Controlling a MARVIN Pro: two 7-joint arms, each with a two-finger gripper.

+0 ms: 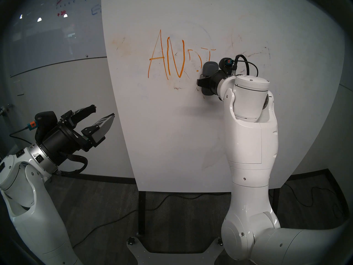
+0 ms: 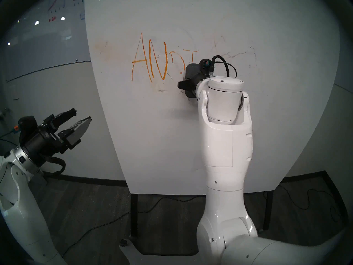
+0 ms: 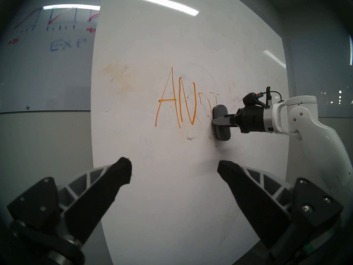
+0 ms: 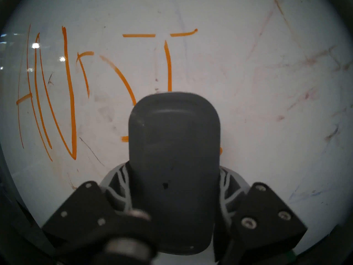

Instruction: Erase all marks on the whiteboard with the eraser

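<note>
A: Left gripper?
B: Nearest the camera, fingers spread wide, empty, parked off to the side so it doesn't block.
A: Right gripper?
B: Clamped on the eraser, held upright and flat against the whiteboard so its face wipes.
A: The marks?
B: Orange A, N whole; D, I partly wiped, eraser at their lower ends.

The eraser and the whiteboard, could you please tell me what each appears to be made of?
Eraser: matte dark grey, probably moulded plastic, judging by its rounded edges and dull sheen. Whiteboard: smooth, glossy white panel, since ceiling lights reflect in it; its core material cannot be told.
</note>
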